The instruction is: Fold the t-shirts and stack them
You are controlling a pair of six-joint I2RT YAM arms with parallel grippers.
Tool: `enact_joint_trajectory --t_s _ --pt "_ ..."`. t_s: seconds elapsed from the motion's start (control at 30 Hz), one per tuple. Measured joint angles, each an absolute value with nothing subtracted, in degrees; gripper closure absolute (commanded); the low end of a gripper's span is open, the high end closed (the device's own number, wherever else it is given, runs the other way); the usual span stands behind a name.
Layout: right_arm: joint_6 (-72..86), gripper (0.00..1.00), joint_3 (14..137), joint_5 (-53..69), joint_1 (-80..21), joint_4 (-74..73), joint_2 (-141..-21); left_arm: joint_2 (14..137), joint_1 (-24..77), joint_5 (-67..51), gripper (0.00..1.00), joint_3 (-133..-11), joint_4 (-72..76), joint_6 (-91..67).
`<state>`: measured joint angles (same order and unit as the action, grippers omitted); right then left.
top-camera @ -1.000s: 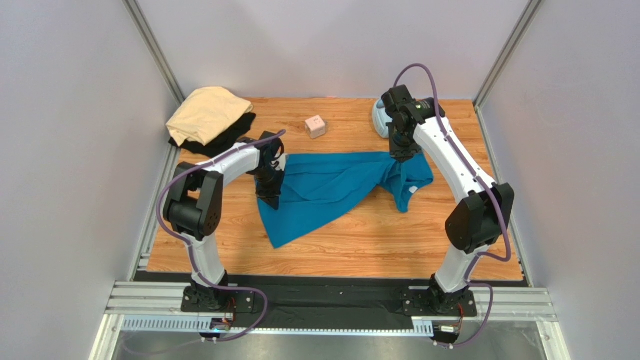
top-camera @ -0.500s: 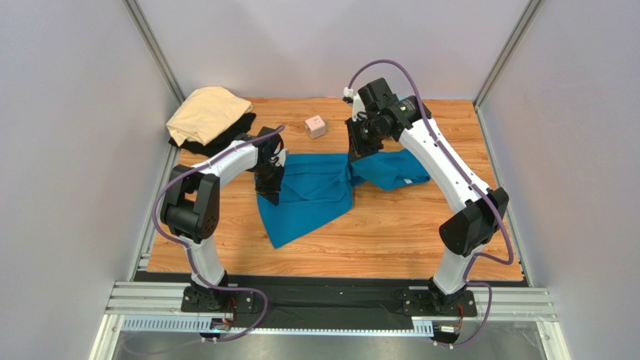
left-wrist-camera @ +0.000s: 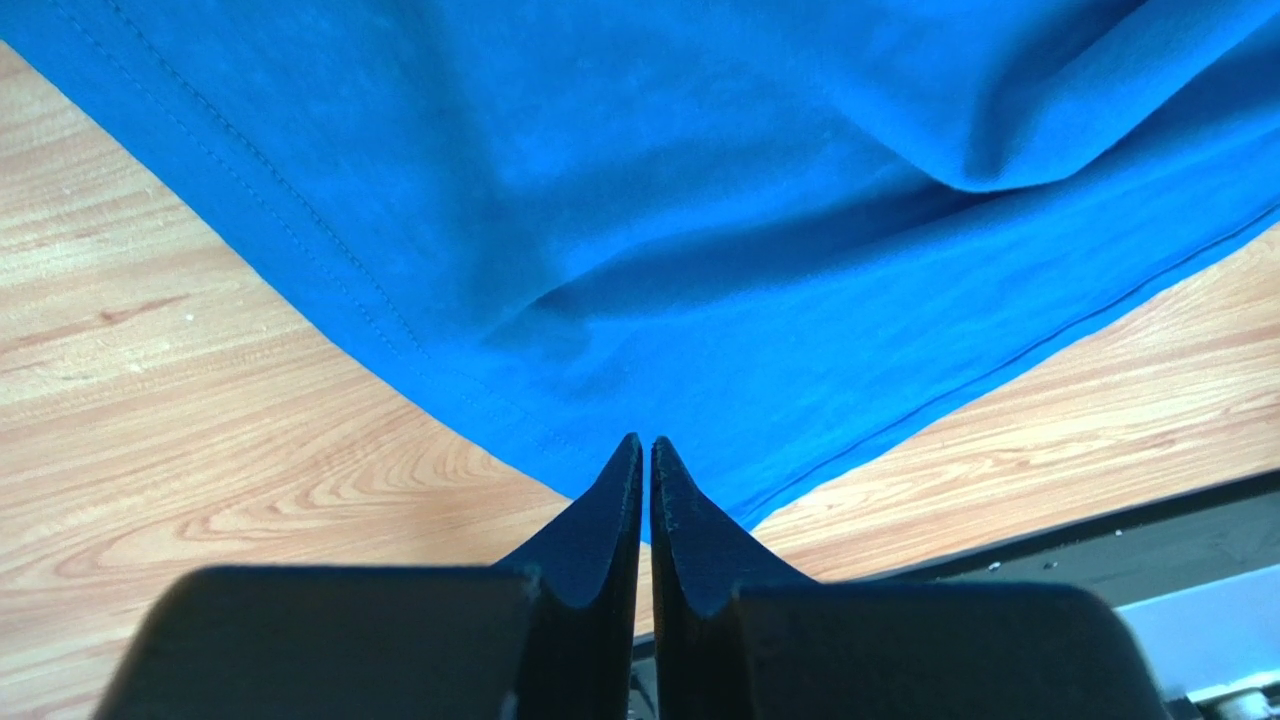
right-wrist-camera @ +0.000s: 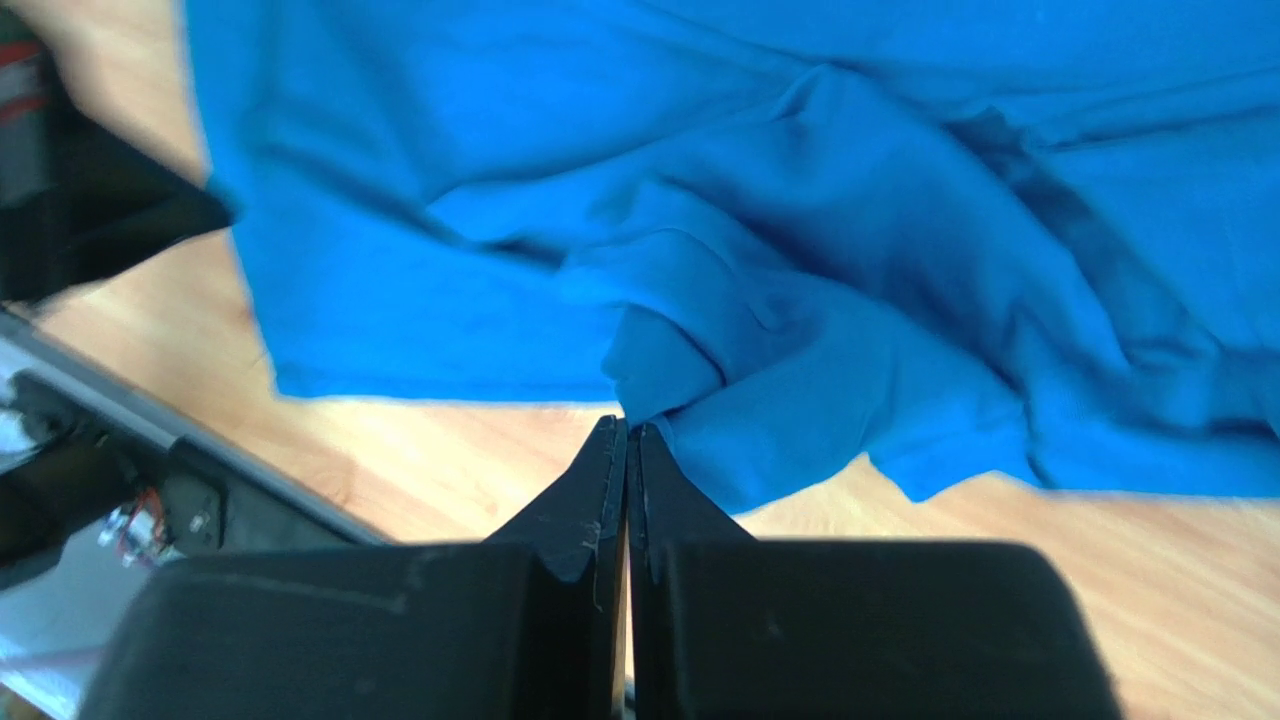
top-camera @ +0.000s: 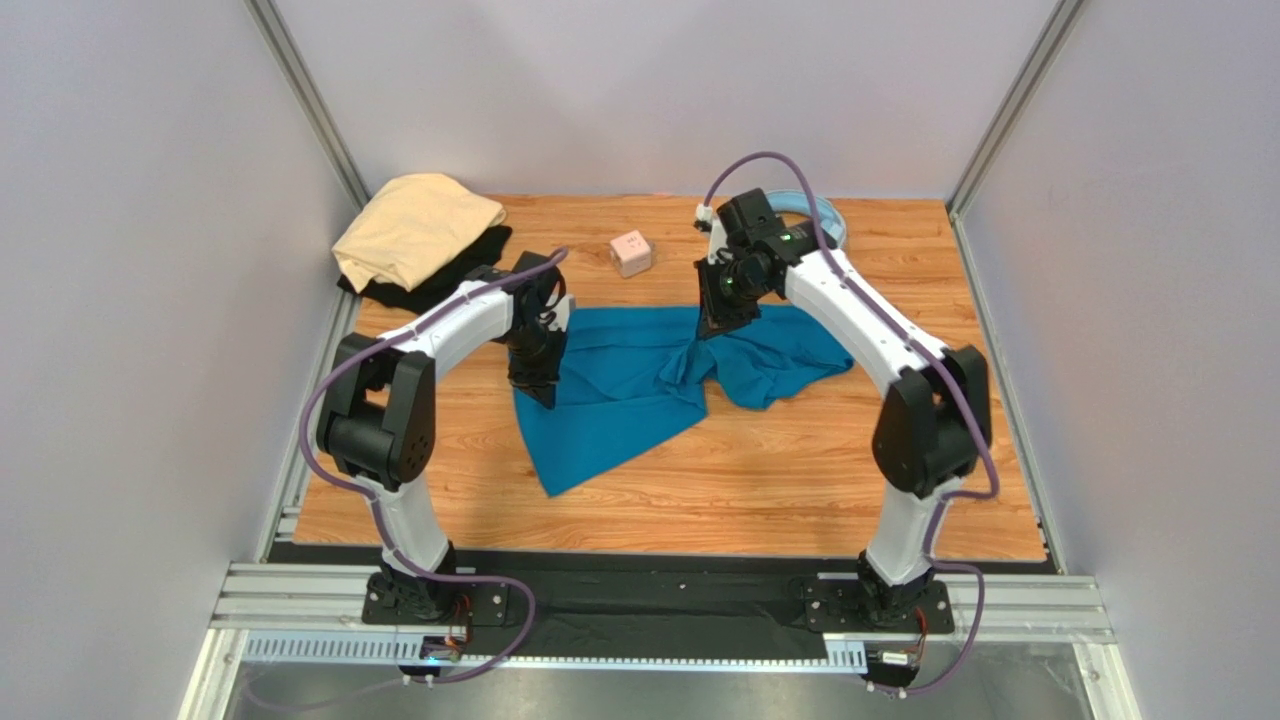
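The teal-blue t-shirt (top-camera: 639, 393) lies crumpled across the middle of the wooden table. My left gripper (top-camera: 537, 383) is shut and empty just above its left part, blue cloth (left-wrist-camera: 676, 195) showing between the tips (left-wrist-camera: 646, 444). Over the shirt's middle, my right gripper (top-camera: 718, 318) is shut on a bunched fold of it (right-wrist-camera: 842, 225) right at the tips (right-wrist-camera: 627, 426), and the right part of the shirt trails from there. At the back left, the pale tan t-shirt (top-camera: 409, 225) rests on the black t-shirt (top-camera: 451, 281).
A small pink cube (top-camera: 631, 251) sits at the back, between the two arms. Light-blue headphones (top-camera: 825, 228) show behind the right arm at the back right. Grey walls close in both sides, and a black strip (top-camera: 661, 564) runs along the table's near edge.
My right gripper has swung left from the back right toward the centre, dragging the shirt's right side with it and uncovering the headphones. The left gripper has hardly moved.
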<state>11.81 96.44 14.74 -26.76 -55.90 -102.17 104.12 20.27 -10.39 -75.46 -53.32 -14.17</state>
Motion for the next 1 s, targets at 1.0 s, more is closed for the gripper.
enact_joint_trajectory --t_s 1.0 --pt "11.9 0.64 95.9 1.5 -20.8 -49.7 -110.7 108.1 21.0 -9.5 0.9 -81.3 -56.4 -15.2"
